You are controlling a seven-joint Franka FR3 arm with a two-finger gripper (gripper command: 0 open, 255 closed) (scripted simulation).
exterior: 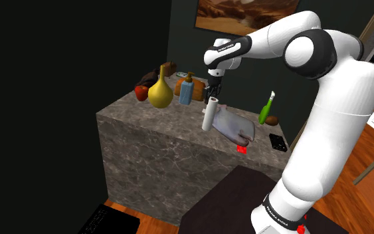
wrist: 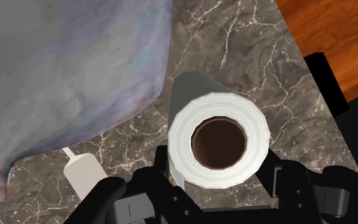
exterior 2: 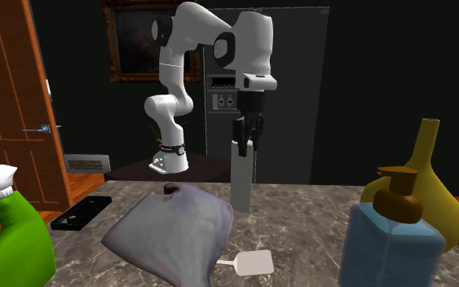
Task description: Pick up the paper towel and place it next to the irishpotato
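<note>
Clasping the paper towel (exterior: 209, 115) upright between closed fingers, the gripper (exterior: 212, 95) has the pick-up made; the roll sits beside the grey cloth (exterior: 235, 125), well apart from the likely potato (exterior: 272, 121), so carrying and placing are left

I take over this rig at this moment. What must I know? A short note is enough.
Gripper: shut on the paper towel roll, clasping its top end; the roll is about upright.
Things: the roll is at the marble counter, beside the grey cloth; I cannot tell if it is clear of the surface. The potato, a small brown lump, lies by the green bottle, on the far side of the cloth from the roll.
Done: the grasp.
Left: carry the roll over the cloth, set it next to the potato, release.
</note>
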